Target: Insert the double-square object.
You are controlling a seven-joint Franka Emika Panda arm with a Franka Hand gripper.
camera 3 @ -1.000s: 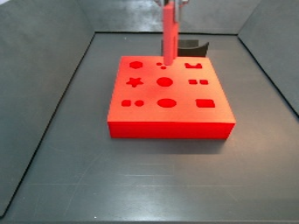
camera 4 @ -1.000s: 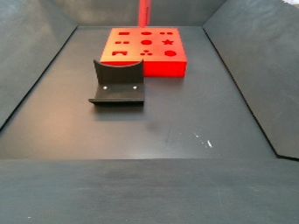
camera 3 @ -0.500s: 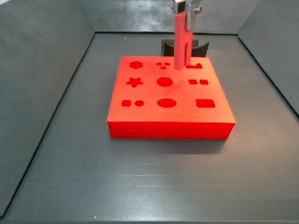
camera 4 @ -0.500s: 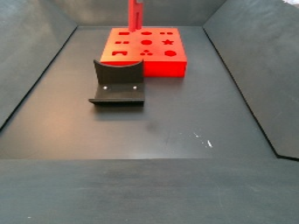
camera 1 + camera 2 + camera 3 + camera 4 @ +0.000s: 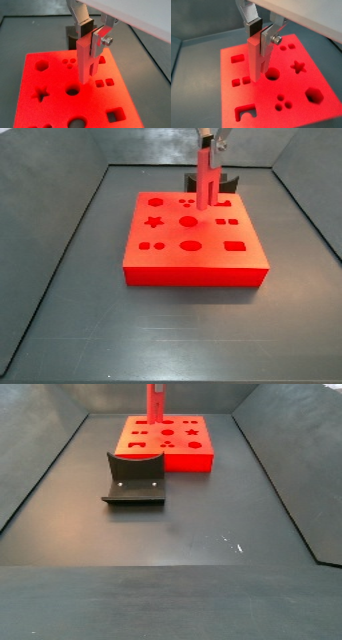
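Red and slim, the double-square object (image 5: 84, 60) hung upright, its long axis vertical, pinched at its upper end between the jaws of the gripper (image 5: 90, 34), which stood above the red block (image 5: 40, 107) on the tabletop (image 5: 80, 328). Its lower tip hovered just above the block's top, near the pair of 2 small square holes (image 5: 104, 82) and the round hole (image 5: 73, 91); judged from a wrist view, it needed aligning over the pair before descending.

Lab test rig — grey walled bin (image 5: 54, 474), dark fixture (image 5: 135, 479), tool (image 5: 209, 142) overhead
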